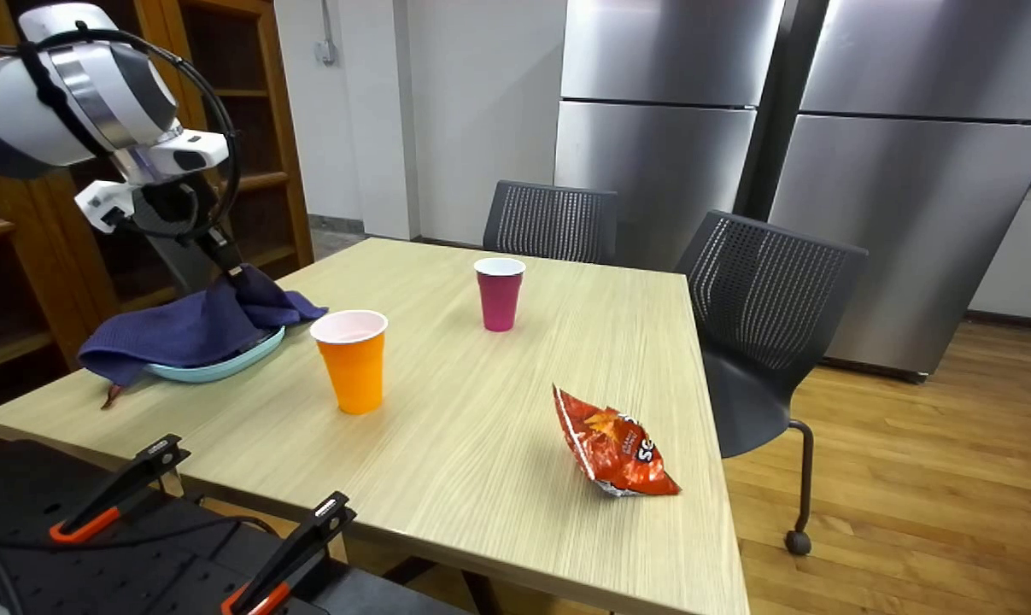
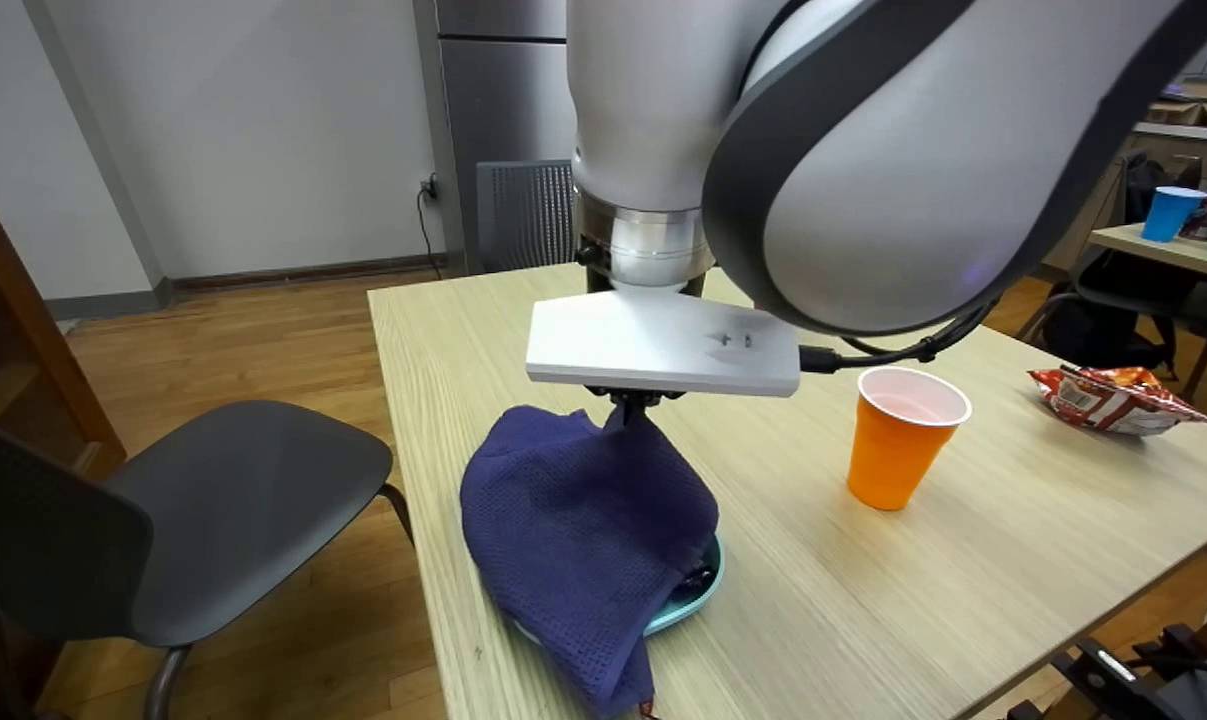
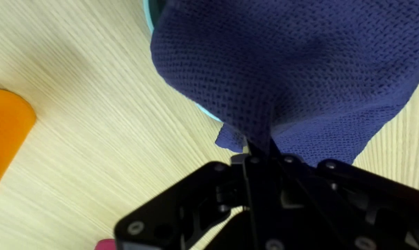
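My gripper is shut on a pinched-up part of a dark blue towel. In the wrist view the fingertips close round a fold of the towel. The towel drapes over a light blue plate and hides most of it. The plate's rim shows below the towel in an exterior view and at the towel's edge in the wrist view. A dark, shiny thing lies on the plate, partly covered. A small reddish-brown tip pokes out under the towel.
An orange cup stands upright near the plate. A magenta cup stands farther back. A red snack bag lies near the table's side edge. Black clamps grip the table edge. Chairs stand round the table.
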Tool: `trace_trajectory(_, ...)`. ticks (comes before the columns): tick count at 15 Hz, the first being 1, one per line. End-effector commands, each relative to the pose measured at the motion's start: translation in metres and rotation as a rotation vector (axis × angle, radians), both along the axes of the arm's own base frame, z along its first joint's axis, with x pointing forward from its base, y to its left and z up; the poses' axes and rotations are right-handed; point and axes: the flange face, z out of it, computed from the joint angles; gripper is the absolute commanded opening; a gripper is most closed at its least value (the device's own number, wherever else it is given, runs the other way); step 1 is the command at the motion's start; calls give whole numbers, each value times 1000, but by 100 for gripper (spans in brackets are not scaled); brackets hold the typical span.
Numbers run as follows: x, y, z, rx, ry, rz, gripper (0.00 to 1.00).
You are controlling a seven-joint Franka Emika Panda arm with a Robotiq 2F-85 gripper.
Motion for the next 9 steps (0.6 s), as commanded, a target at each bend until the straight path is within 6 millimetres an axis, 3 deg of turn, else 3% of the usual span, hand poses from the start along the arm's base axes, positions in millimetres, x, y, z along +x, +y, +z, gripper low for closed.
trace_trajectory(1,-7,-12,16,-53,39,24,1)
trace_trajectory(5,2,-30,23,-92,49,1,1)
trace_trajectory(8,8,-38,18,-94,84,-16,1)
trace_trajectory(9,9,-39,16,-100,96,-21,28)
